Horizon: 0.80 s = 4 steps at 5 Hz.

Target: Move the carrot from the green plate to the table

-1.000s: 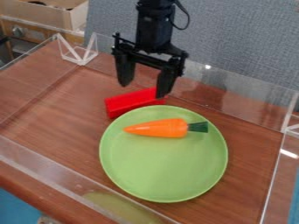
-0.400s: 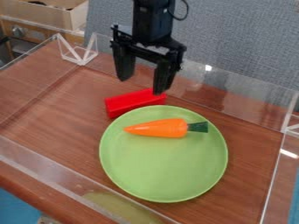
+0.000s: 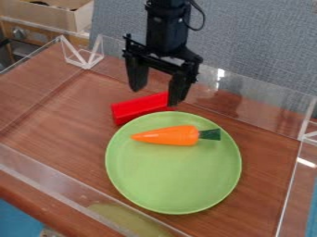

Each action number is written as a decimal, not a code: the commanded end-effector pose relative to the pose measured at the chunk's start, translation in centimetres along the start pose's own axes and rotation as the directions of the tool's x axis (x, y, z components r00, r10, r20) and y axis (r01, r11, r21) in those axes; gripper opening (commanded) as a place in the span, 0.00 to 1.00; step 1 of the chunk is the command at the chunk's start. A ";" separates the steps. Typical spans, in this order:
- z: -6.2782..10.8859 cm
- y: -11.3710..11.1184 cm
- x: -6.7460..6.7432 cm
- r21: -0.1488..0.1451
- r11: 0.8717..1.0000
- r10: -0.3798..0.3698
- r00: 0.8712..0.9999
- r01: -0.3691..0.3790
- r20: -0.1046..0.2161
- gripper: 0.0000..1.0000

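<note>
An orange carrot [image 3: 170, 137] with a dark green stub lies on its side on the upper half of the round light-green plate [image 3: 173, 180]. The plate rests on the reddish-brown wooden table [image 3: 56, 102]. My black gripper [image 3: 158, 90] hangs above and behind the plate, pointing down, with its two fingers spread wide and nothing between them. It is a little up and left of the carrot, clear of it.
A red rectangular block [image 3: 137, 107] lies on the table just behind the plate, under the gripper's fingers. Clear acrylic walls [image 3: 266, 102] border the tabletop. A white bracket [image 3: 84, 54] sits at the back left.
</note>
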<state>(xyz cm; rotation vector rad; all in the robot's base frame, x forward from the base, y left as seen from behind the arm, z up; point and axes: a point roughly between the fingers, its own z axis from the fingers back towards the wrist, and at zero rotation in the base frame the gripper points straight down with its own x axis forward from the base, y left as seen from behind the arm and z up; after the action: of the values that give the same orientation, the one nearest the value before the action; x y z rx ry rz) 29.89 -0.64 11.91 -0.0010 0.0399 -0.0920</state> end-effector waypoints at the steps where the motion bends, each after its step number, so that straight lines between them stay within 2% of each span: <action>1: 1.0 1.3 1.2 0.016 0.997 0.075 0.996 -0.076 0.058 1.00; 2: 1.7 2.2 1.2 0.011 0.985 0.169 0.983 -0.170 0.068 1.00; 4: 2.7 2.2 1.0 -0.004 0.969 0.245 0.965 -0.246 0.090 1.00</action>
<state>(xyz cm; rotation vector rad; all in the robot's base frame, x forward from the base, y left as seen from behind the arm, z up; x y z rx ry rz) 30.48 1.08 11.69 0.0108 0.0487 0.1399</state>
